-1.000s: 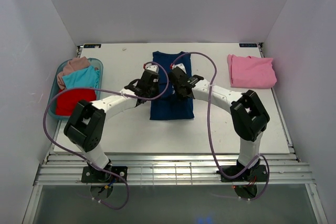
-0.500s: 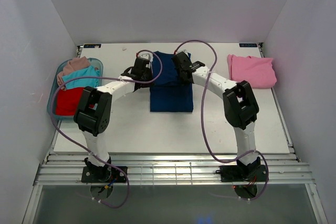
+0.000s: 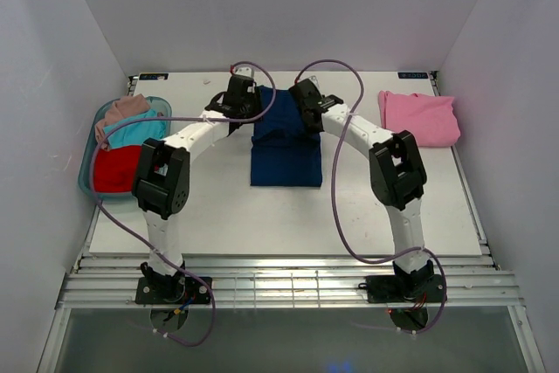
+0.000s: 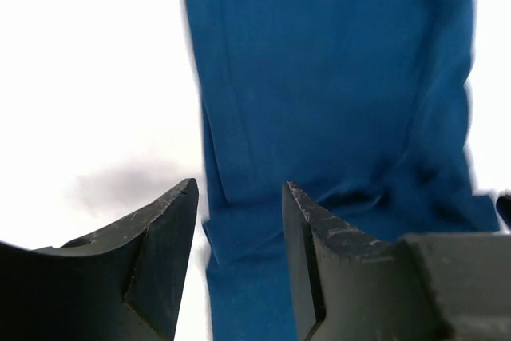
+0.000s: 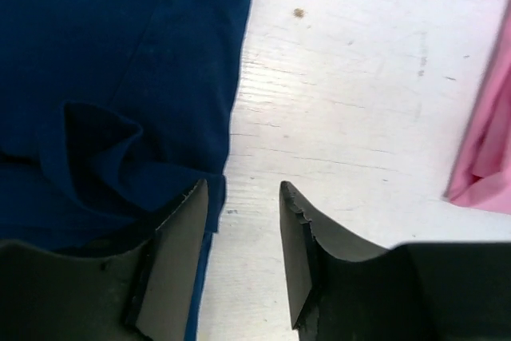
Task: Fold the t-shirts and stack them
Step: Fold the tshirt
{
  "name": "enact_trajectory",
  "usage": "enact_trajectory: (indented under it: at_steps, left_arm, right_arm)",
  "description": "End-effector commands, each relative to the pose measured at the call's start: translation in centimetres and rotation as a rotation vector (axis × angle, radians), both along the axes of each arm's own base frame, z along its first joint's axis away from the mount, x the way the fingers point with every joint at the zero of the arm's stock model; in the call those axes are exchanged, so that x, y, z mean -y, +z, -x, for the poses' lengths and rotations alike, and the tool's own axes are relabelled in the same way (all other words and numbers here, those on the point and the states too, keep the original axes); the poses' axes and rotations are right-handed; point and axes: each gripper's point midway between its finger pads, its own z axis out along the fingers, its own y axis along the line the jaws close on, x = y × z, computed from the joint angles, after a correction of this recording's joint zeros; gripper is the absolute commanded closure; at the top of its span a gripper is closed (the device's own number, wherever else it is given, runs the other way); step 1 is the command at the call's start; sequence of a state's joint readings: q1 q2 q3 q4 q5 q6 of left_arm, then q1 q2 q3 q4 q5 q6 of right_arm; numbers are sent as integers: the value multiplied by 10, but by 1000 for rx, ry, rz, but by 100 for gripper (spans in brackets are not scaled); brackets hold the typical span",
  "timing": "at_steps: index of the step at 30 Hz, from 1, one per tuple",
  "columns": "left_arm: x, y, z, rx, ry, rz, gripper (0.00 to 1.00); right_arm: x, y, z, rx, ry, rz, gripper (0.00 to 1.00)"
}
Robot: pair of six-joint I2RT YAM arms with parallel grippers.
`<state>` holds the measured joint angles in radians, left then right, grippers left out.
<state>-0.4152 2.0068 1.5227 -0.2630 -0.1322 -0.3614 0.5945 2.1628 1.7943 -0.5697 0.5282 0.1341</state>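
Observation:
The navy t-shirt lies folded into a long strip at the table's middle back; its chest print does not show. It fills the left wrist view and the left of the right wrist view. My left gripper is open and empty over the shirt's far left edge. My right gripper is open and empty over its far right edge. A folded pink t-shirt lies at the back right, its edge in the right wrist view.
A teal basket at the left holds the red, teal and dusty-pink t-shirts. White walls close in the table on three sides. Purple cables loop off both arms.
Both grippers have moved from the shirt's middle towards its far end, and the arms have stretched out. The shirt's near part now lies uncovered.

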Motion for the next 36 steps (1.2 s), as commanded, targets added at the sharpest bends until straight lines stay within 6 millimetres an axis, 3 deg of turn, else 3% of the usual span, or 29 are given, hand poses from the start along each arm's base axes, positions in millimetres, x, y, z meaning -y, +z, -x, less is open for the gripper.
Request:
enact_trajectory:
  at_steps: [1,2,3,4,5,6,7,8,9,10,11,13,14,18,26,36]
  left_arm:
    - [-28,97,-11,196,126,-26,43]
    - [-29,105,-7,206,140,1,43]
    - [-29,99,2,190,135,15,43]
    - [-28,113,10,210,123,50,43]
    - [-15,115,17,209,75,102,43]
    - [-10,95,31,163,59,124,44]
    - [-3,89,39,145,33,147,46]
    - [12,85,51,123,-20,183,56]
    - [19,72,59,81,-31,212,70]
    - [23,50,71,25,-49,222,87]
    - [33,36,80,-11,-71,228,100]
    - [51,18,97,-66,-121,271,100]
    - [56,0,110,-108,-138,264,100]
    - [72,-29,131,-173,-176,282,100]
    - [91,-56,148,-209,-230,259,100]
    - [82,-88,191,-291,-252,162,100]
  right_arm:
    - [11,92,-11,198,-28,-44,52]
    - [10,98,-9,211,-20,-68,52]
    - [11,91,-1,189,-7,-70,52]
    - [5,99,6,187,29,-121,52]
    - [-1,99,10,183,56,-157,52]
    - [-5,95,15,162,78,-184,55]
    - [-18,83,28,102,142,-242,59]
    - [-28,78,33,75,179,-284,64]
    - [-37,73,37,51,213,-320,82]
    - [-50,59,46,-14,266,-370,92]
    - [-58,50,51,-54,286,-400,92]
    - [-76,32,60,-131,341,-463,92]
    - [-80,28,61,-148,351,-480,92]
    - [-95,9,62,-213,365,-527,92]
    - [-100,-20,63,-274,356,-528,92]
    - [-100,-42,57,-289,333,-502,92]
